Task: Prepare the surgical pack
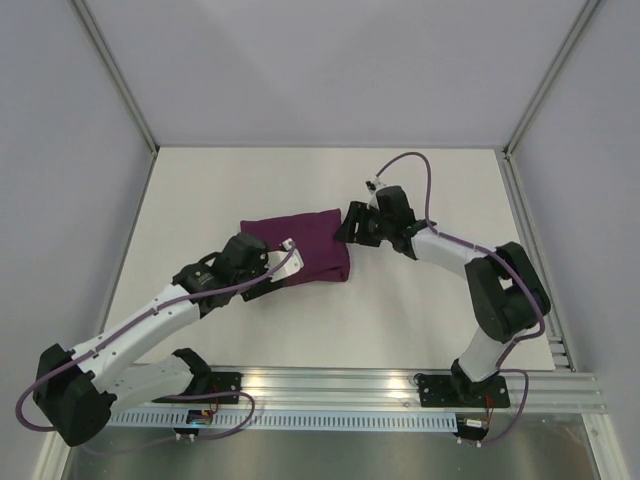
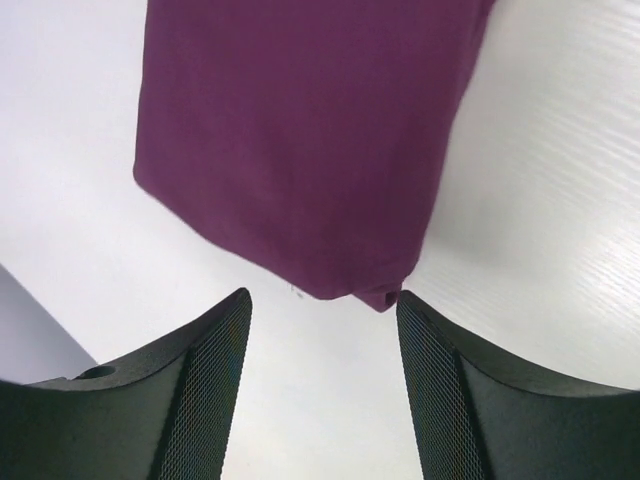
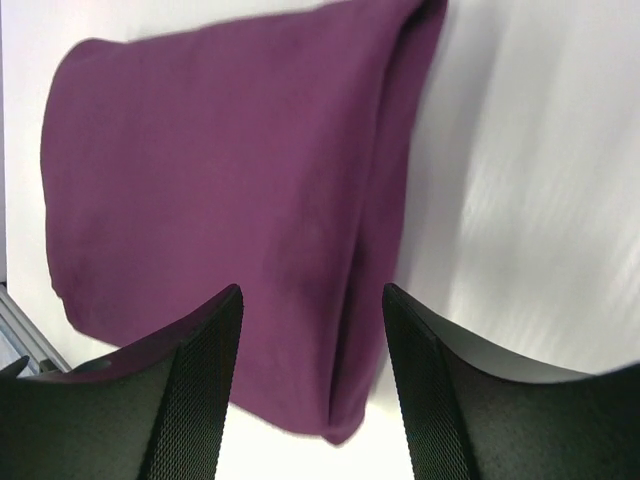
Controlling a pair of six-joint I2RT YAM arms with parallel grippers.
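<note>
The deep-purple cloth (image 1: 305, 248) lies folded into a compact bundle in the middle of the white table. It also shows in the left wrist view (image 2: 300, 130) and in the right wrist view (image 3: 220, 190). My left gripper (image 1: 283, 268) is open at the bundle's near left edge, one cloth corner level with its fingertips (image 2: 415, 320). My right gripper (image 1: 347, 225) is open over the bundle's right edge, holding nothing. The steel tray, instruments, gauze pads and packets are out of view.
The white table (image 1: 420, 300) is framed by aluminium posts at the back corners (image 1: 150, 140) and a metal rail along the near edge (image 1: 400, 385). A purple cable (image 1: 425, 170) loops above the right arm.
</note>
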